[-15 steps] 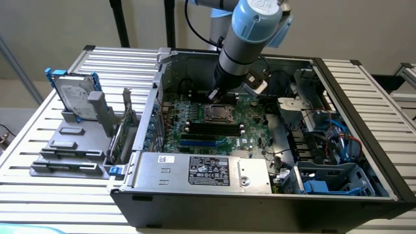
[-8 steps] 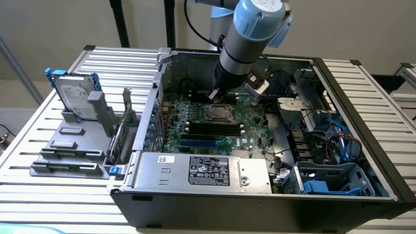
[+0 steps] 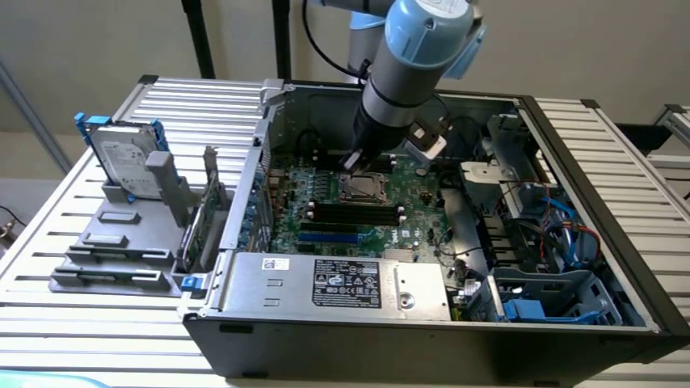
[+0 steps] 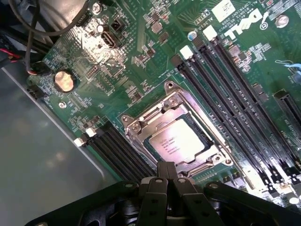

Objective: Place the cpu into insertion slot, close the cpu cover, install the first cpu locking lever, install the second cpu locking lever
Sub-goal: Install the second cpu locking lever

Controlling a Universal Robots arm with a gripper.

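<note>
Claw [image 4: 167, 181] hovering at the socket's edge

Its fingers sit pressed together, holding nothing; the cpu [image 4: 176, 141] lies in the insertion slot [image 4: 205, 138] under the closed cpu cover [image 4: 150, 115].

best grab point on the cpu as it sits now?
Probably none cleanly. The cpu lies flat in the insertion slot with the cpu cover framing it, so its edges are hidden. Only the silvery top is exposed, so approach from straight above. The claw sits beside the socket.
</note>
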